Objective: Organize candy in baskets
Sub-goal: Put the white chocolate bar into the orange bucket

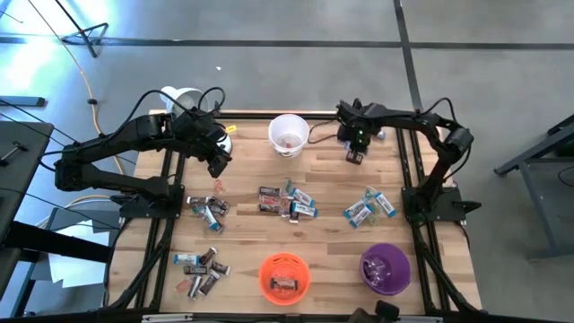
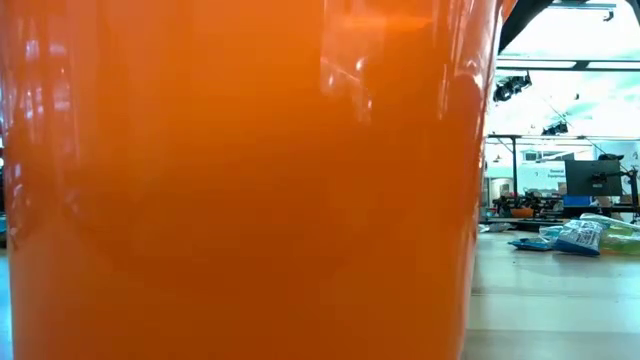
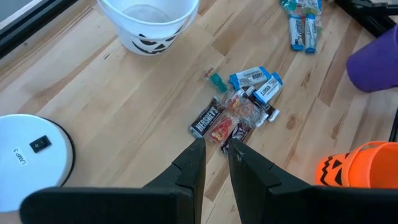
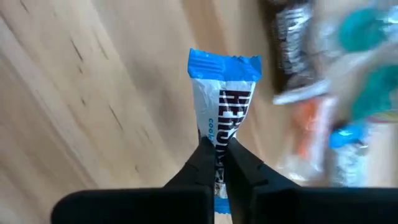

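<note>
High view showed the wooden table (image 1: 251, 242) with the three baskets spread across it: the white basket (image 1: 289, 135) at the far edge near the middle, the orange basket (image 1: 284, 275) at the near edge, and the purple basket (image 1: 386, 268) to its right. Candy lay in loose groups between them: a central pile (image 1: 287, 202), a blue-silver cluster (image 1: 368, 208) toward the right, a small group (image 1: 208, 209) on the left, and another group (image 1: 202, 266) near the left front corner. A piece or two sat inside the orange basket, and something small lay in the white one.

The right gripper (image 1: 355, 154) hung over the far right part of the table, just right of the white basket. In the right wrist view its jaws were clamped on a blue-silver candy bar (image 4: 225, 106), pinching the lower part of the wrapper, with other blurred candy beside it.

The left gripper (image 1: 218, 165) hovered over the far left part of the table, left of the white basket and near the round white lamp base (image 3: 31, 152). In the left wrist view its jaws stood a narrow gap apart with nothing visible between them, pointing toward the central pile (image 3: 239, 112).

The low view was almost filled by the orange basket's wall (image 2: 250, 180), with a few blue-silver wrappers (image 2: 575, 236) on the table at the right.
</note>
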You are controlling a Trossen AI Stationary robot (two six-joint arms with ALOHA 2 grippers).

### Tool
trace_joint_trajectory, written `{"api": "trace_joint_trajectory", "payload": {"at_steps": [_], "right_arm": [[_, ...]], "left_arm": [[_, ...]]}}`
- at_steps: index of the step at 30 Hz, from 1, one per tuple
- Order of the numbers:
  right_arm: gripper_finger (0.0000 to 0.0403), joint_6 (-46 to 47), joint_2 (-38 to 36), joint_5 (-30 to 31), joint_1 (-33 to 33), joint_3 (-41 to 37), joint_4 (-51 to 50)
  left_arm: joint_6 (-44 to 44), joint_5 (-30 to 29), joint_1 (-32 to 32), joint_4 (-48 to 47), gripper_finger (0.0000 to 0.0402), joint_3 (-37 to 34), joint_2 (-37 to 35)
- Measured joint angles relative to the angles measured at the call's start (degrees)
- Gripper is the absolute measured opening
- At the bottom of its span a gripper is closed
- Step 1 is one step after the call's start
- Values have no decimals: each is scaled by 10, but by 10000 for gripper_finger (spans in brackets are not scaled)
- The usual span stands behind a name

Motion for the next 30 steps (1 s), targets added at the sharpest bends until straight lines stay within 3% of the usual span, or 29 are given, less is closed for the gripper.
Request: {"api": "trace_joint_trajectory", "payload": {"at_steps": [8,13,21,30], "right_arm": [[2,102,-4,-21,31,141,-226],[2,150,-43,-18,85,207,-297],[2,304,-141,-51,199,265,-336],[2,567,-181,-99,406,265,-279]], "left_arm": [[0,0,0,0,55,0,0],[0,0,-1,0,55,0,0],[13,2,-5,0,55,0,0],[54,-12,-4,0,55,0,0]]}}
